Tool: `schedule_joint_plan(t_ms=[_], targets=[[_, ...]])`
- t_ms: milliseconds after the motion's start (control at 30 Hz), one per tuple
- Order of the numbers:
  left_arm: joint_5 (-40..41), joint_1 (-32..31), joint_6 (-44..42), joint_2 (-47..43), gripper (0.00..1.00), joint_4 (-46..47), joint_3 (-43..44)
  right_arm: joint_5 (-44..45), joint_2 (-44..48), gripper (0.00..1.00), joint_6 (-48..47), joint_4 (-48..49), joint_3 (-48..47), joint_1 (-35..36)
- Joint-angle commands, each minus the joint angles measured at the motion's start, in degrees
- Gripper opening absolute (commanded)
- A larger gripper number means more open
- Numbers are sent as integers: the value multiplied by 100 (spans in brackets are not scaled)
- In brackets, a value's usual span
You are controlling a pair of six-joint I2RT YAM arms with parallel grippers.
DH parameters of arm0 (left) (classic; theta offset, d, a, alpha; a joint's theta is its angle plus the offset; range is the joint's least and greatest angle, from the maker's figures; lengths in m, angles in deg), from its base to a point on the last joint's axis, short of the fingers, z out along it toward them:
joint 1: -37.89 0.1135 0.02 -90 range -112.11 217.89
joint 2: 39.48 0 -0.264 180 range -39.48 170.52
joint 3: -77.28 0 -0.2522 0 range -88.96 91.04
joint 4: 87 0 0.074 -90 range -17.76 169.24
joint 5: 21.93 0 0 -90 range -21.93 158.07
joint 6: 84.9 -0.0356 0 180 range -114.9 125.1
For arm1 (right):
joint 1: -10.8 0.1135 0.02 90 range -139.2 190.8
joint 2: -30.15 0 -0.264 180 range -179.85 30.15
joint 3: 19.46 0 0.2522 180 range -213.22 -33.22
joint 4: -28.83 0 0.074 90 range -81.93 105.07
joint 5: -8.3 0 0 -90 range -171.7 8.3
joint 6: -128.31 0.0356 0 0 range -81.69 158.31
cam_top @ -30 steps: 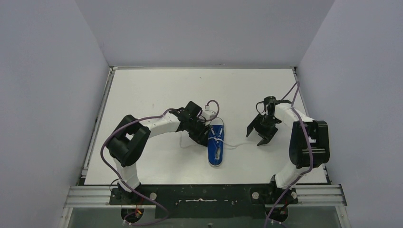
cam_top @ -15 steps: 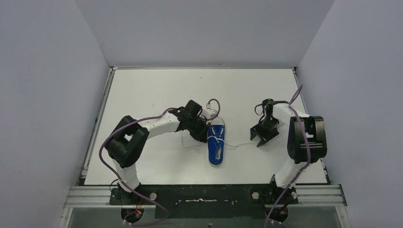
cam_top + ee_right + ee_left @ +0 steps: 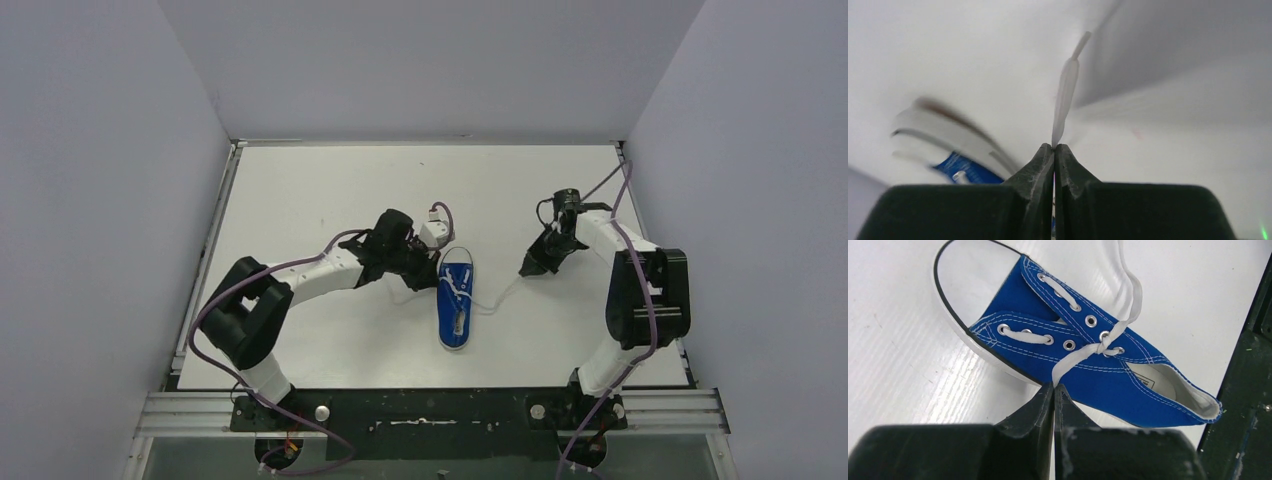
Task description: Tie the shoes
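The blue shoe (image 3: 456,312) with white toe cap lies mid-table, toe toward the far side. In the left wrist view the shoe (image 3: 1083,375) fills the frame, and its white laces cross in one simple knot (image 3: 1102,344) over the top eyelets. My left gripper (image 3: 1054,386) is shut on the lace end that runs down from that knot, and stands just left of the shoe (image 3: 424,274). My right gripper (image 3: 1054,146) is shut on the other lace (image 3: 1064,97), whose tip sticks out past the fingers. That gripper (image 3: 527,268) is to the shoe's right, with the lace (image 3: 500,294) slack between.
The white table (image 3: 330,190) has a raised rim and grey walls on three sides. A black base rail (image 3: 430,410) runs along the near edge. Purple cables (image 3: 300,262) loop along both arms.
Both grippers have gone from open to shut on the lace ends. The right gripper moved toward the far side with its lace still slack. The left arm shifted slightly left.
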Motion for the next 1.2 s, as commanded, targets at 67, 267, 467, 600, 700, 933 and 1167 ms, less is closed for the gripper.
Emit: schedule_joint_plan(t_ms=[67, 267, 467, 600, 700, 933, 1167], targets=[[-320, 81, -295, -215, 0, 1613, -377, -2549, 661, 0, -1106, 2032, -728, 560], [-179, -8, -408, -341, 0, 2618, -966, -3243, 72, 0, -185, 3311, -1411, 1471], [-112, -72, -755, -517, 0, 3261, -1437, -3424, -948, 0, -436, 2577, -2622, 2460], [-183, -136, -954, -697, 0, 3730, -1762, -3474, -1466, 0, -1011, 1762, -3152, 2925], [-206, -212, -1109, -756, 0, 3837, -1885, -3597, -1860, 0, -1275, 1336, -3446, 3155], [-124, -459, -1334, -728, 0, 3860, -1986, -3441, -2537, 3, -2427, -525, -4093, 3657], [-115, -533, -1105, -806, 0, 3962, -2125, -3450, -2025, 45, -2070, -609, -3788, 3312]])
